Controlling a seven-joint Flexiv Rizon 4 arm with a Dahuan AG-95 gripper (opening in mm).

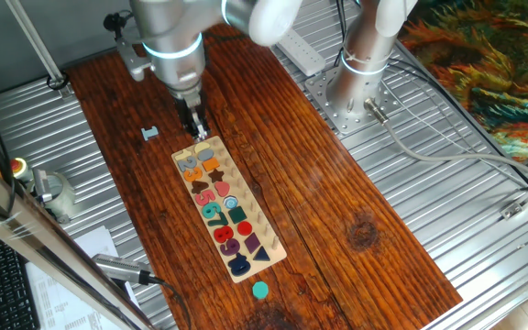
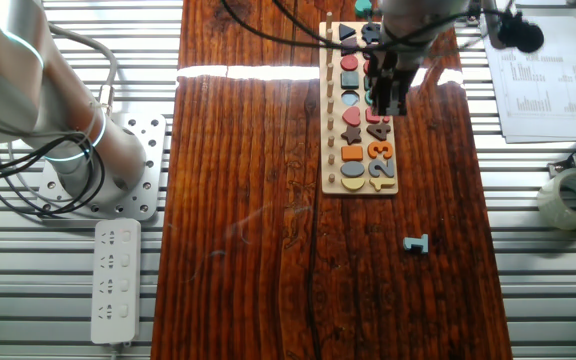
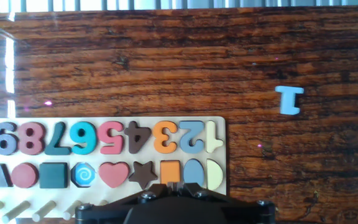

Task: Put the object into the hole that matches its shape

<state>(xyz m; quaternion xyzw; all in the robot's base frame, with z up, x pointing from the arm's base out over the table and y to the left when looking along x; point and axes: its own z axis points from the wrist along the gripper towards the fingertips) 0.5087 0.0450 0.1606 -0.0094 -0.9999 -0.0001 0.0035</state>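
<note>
The small teal-green disc (image 1: 260,291) lies flat on the dark wood table, just past the near end of the long light-wood puzzle board (image 1: 266,249). It shows at the top edge of the other fixed view (image 2: 365,5). The round hole (image 1: 230,202) sits in the board's row of shapes, between a heart and a dark square. In the hand view the hole (image 3: 83,174) shows a pale swirl. My gripper (image 1: 195,128) hangs over the board's far end, near the orange and blue shapes (image 3: 176,185). Its fingers are together and I see nothing between them.
A small grey-blue angular piece (image 1: 149,134) lies on the table beside the board's far end; it also shows in the hand view (image 3: 289,99). The arm's base (image 1: 356,101) stands at the table's side. A power strip (image 2: 116,280), a tape roll (image 2: 573,195) and papers (image 2: 543,80) lie off the wood.
</note>
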